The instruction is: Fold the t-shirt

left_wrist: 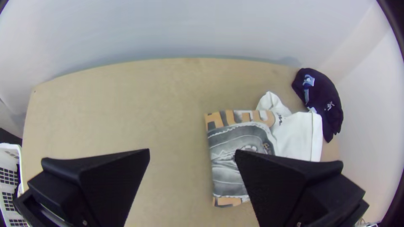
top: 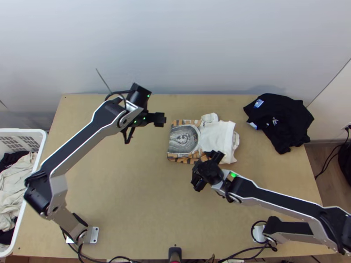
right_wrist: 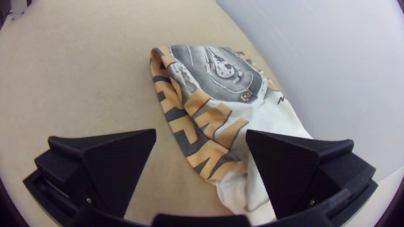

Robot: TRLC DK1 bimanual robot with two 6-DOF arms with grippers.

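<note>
matte-black right gripper [top: 205,170] spread wide, at near edge of white cloth t-shirt [top: 217,136], folded mid-table, grey printed panel [top: 183,139], dark block lettering [right_wrist: 185,143] on tan; black flat-fingered left gripper [top: 160,119], fingers apart, left of shirt; bunched black cloth garment [top: 285,120] at right, blue-white patch [top: 259,103]
</note>
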